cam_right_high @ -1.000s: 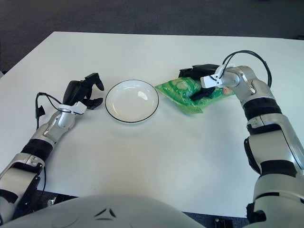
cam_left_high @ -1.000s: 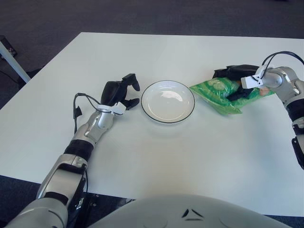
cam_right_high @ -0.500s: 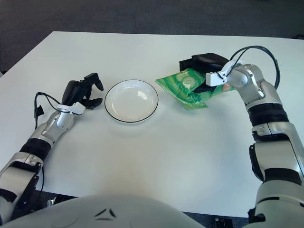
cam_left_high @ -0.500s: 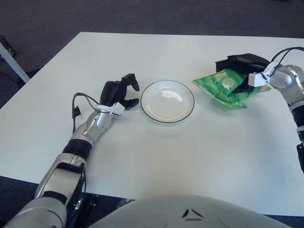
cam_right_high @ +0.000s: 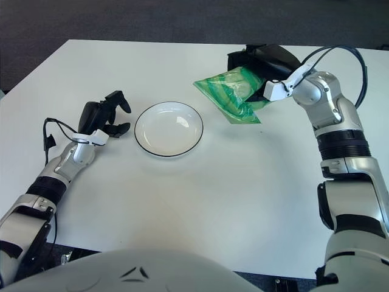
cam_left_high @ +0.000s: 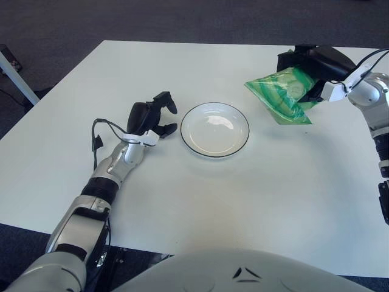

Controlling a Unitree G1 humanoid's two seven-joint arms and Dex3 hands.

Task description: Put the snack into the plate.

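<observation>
Gripping a crinkled green snack (cam_right_high: 231,91), right hand (cam_right_high: 267,64) curls.

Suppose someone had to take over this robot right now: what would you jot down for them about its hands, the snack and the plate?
Right hand: closed on the green snack bag, holding it above the table, to the right of the plate and farther from the robot.
Left hand: idle, holding nothing, just left of the plate.
Plate: white with a dark rim, nothing in it, mid-table.
Done: snack grasped and lifted.
Left: carry the bag over the plate, lower it in, let go.
</observation>
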